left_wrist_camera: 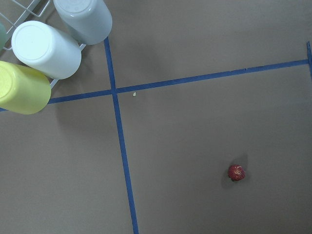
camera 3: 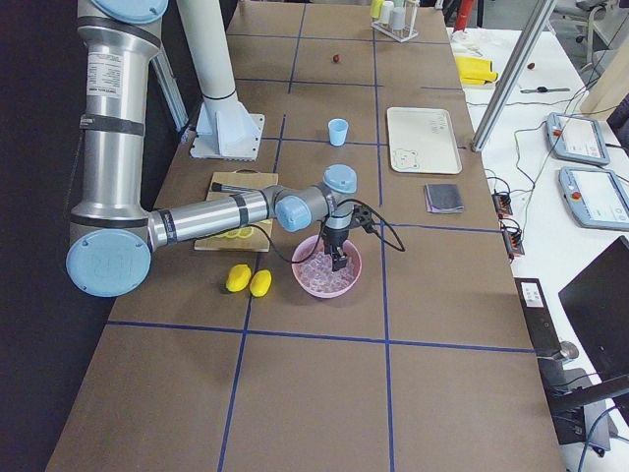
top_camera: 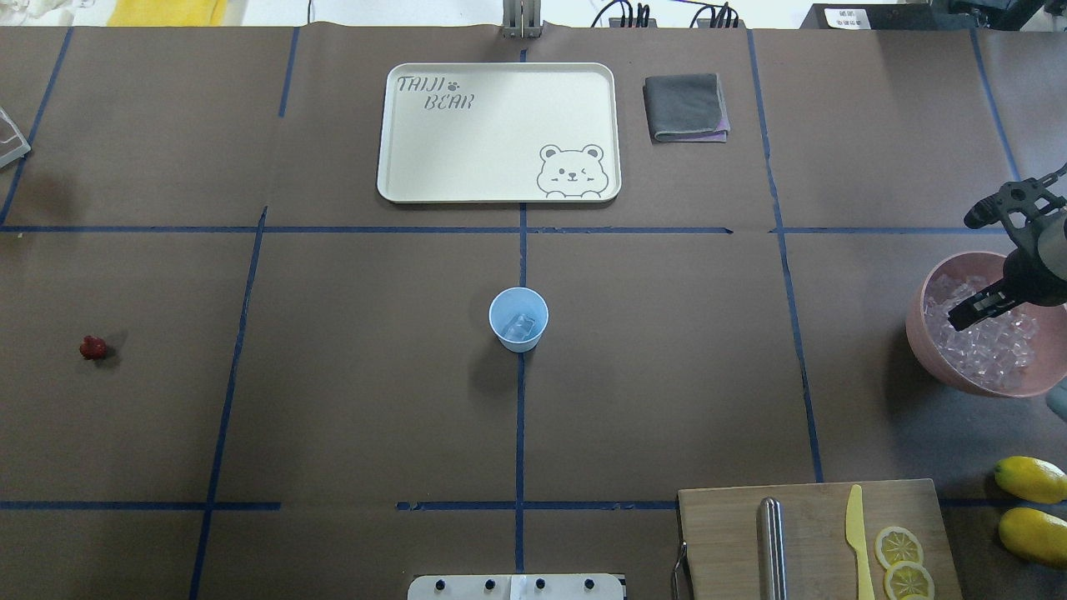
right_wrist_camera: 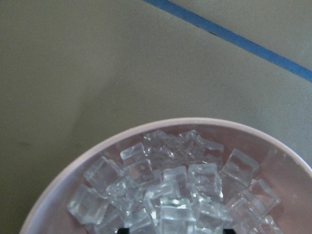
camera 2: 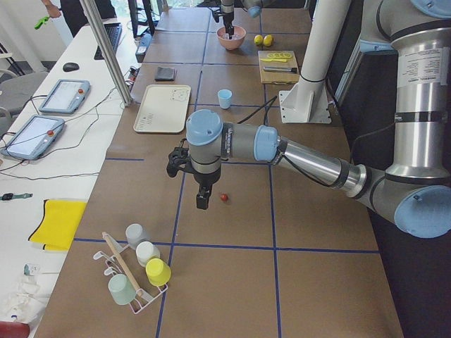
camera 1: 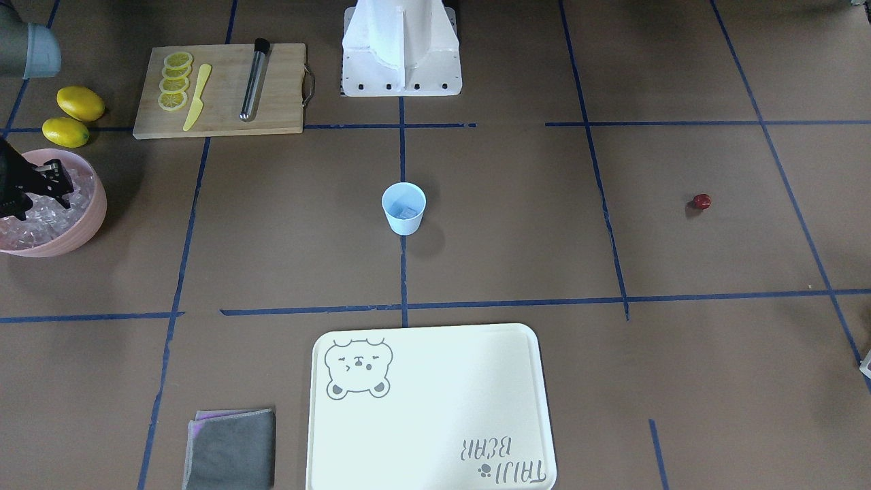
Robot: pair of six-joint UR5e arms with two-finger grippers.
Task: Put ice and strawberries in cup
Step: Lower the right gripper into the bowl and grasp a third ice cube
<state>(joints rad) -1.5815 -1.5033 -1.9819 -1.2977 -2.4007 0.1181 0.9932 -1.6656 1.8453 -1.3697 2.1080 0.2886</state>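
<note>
Centrally, cup [top_camera: 518,319] holding ice [top_camera: 522,327], pink bowl [top_camera: 927,350] heaped with more, right gripper [top_camera: 963,271] spread apart above, left gripper [camera 2: 192,179] unclear.

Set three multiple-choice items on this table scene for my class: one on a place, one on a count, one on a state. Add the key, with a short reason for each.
1. Where does the strawberry lie?
A) on the tray
B) on the bare table, well apart from the cup
C) in the pink bowl

2. How many whole lemons lie beside the cutting board?
A) one
B) two
C) four

3. What state is the cup in?
A) upright with ice in it
B) tipped on its side
C) upright and empty

Key:
1 B, the berry sits alone on the brown surface.
2 B, two yellow lemons lie side by side off the board.
3 A, clear ice shows through its open mouth.
</note>
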